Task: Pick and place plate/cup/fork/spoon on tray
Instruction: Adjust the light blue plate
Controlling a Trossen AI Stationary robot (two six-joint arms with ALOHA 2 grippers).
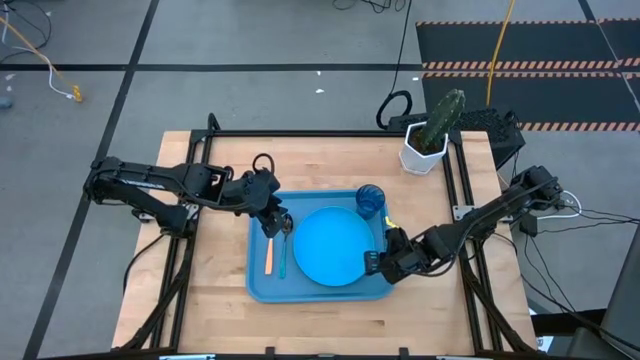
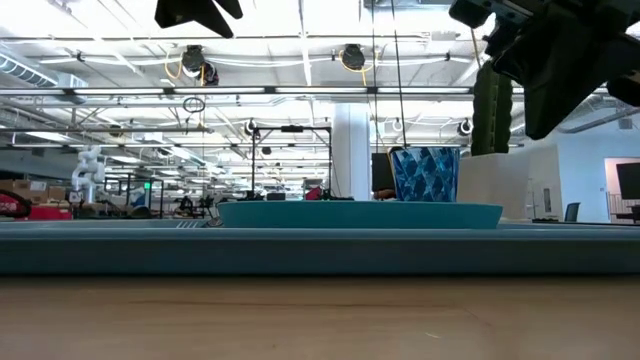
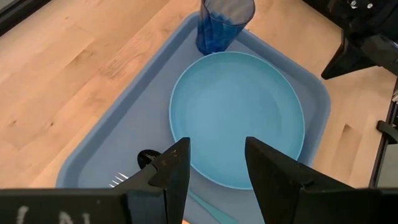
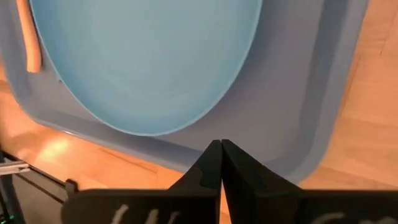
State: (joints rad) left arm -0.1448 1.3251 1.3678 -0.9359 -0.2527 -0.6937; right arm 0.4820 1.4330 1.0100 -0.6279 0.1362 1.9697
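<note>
The tray (image 1: 262, 290) lay in the middle of your wooden table (image 1: 220, 310), and everything you were asked to load sat inside its rim. The plate (image 1: 335, 246) rested flat at the tray's centre, filling most of the floor. The cup (image 1: 370, 200) stood upright at the far corner on the right arm's side, just beside the plate's edge; in the low view the cup (image 2: 426, 175) rose above the plate (image 2: 360, 213) and the tray's near wall (image 2: 300, 250). The fork (image 1: 269, 256) and the spoon (image 1: 282, 256) lay side by side along the tray's left side, between the plate and the rim, the fork nearer the rim. Your left gripper (image 1: 279, 224) hung over the far ends of those two utensils with its jaws parted and nothing between them; its wrist view showed the two fingers (image 3: 171, 171) spread above the plate (image 3: 236, 115), with the spoon's dark bowl (image 3: 148, 157) just beside one of them. Your right gripper (image 1: 378, 263) sat over the tray's near right rim, its jaws pressed together and gripping nothing, as the right wrist view showed above the tray wall (image 4: 292, 118). A potted cactus (image 1: 437, 130) stood at the table's far right corner, well apart from the tray.
</note>
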